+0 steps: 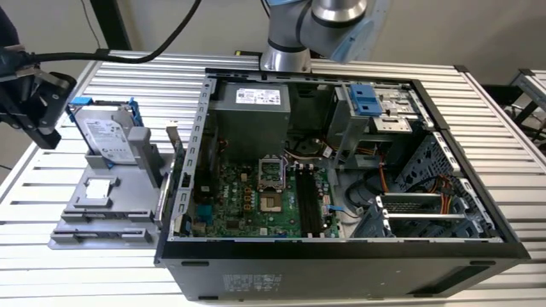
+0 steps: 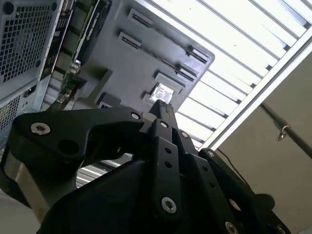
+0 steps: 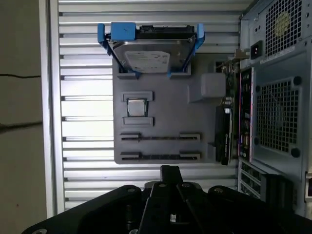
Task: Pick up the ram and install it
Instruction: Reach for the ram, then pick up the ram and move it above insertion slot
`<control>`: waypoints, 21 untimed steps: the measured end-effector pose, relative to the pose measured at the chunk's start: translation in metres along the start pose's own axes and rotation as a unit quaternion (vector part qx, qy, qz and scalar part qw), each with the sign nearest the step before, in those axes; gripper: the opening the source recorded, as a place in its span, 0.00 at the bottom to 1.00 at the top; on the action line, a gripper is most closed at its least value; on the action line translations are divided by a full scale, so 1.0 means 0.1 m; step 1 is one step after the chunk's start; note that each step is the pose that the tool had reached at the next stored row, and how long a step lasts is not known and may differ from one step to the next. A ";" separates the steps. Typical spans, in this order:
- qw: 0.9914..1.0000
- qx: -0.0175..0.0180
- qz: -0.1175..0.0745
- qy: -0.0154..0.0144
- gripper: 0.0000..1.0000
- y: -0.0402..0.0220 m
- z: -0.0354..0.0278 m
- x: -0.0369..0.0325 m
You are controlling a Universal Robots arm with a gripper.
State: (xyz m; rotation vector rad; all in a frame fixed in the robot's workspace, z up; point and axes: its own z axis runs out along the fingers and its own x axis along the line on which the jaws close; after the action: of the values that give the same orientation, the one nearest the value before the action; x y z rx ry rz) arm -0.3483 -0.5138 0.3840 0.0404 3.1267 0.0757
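Claw, drawn together, hangs over slatted table just off the grey holder's edge, clear of the case.

The table is pale silver, ribbed in parallel slats. At the exterior view's left, a plain grey holder carries a silver hard drive with a white label, set in a blue frame. The computer case is black outside and grey metal within; its motherboard is green, with black slots. The gripper is black.
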 end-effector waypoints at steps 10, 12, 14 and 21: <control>1.000 0.000 0.000 0.000 0.00 -0.183 0.002 -0.004; 1.000 0.000 -0.001 0.000 0.00 -0.184 0.002 -0.004; 1.000 0.000 -0.002 0.000 0.00 -0.184 0.002 -0.005; 1.000 0.000 -0.002 0.000 0.00 -0.184 0.002 -0.005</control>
State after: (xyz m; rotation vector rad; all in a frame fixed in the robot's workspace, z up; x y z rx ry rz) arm -0.3483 -0.5322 0.3829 0.0347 3.1269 0.0757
